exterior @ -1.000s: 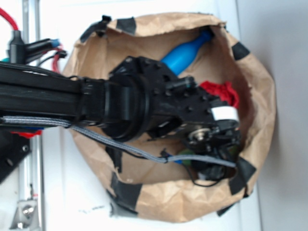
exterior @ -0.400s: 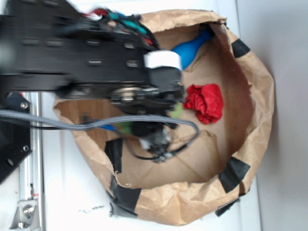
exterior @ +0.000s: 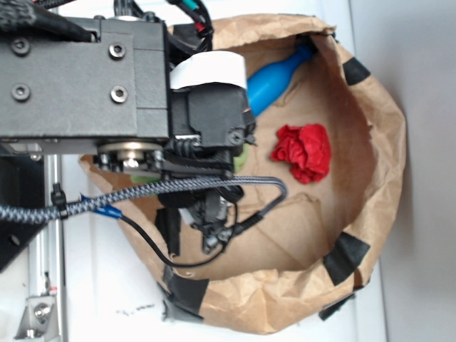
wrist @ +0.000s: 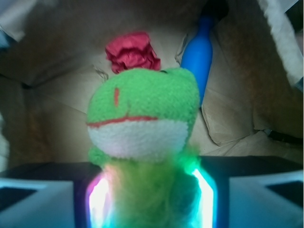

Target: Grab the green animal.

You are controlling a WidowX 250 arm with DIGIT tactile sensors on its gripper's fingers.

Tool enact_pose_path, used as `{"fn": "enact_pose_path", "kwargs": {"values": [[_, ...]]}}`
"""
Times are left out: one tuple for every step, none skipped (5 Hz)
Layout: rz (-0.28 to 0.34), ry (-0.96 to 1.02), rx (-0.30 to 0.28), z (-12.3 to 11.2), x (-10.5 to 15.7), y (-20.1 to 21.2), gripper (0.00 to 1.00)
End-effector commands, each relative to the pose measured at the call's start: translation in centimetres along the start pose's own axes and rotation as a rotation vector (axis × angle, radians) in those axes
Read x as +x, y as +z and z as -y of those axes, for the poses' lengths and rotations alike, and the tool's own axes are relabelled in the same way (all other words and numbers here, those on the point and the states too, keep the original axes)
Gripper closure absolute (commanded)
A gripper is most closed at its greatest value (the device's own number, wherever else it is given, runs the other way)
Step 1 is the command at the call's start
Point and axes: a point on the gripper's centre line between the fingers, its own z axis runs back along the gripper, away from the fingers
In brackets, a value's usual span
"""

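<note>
On a white table, the exterior view shows a taped brown paper bag [exterior: 370, 142] under the black gripper [exterior: 206, 153], while the wrist view shows its fingers pinching the fuzzy lime-green plush frog [wrist: 142, 118] by its soft, light, squashable body.

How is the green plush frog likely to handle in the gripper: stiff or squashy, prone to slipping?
The green frog looks fuzzy and stuffed, so it probably squashes under the gripper rather than resisting. Its body appears pinched between the fingers while the head stands upright, suggesting it is light. The nap should give friction, so slipping seems unlikely, though a soft body might sag or twist.
</note>
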Motion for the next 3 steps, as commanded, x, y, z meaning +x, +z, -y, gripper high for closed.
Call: {"fn": "enact_pose_path", "kwargs": {"values": [[0.022,0.011,-0.035,1.6,1.7,0.2,1.00],[0.048,0.019,-0.025,2.0,1.8,-0.3,1.00],[0.059,0.025,-0.010,2.7,1.6,-0.7,1.00]]}}
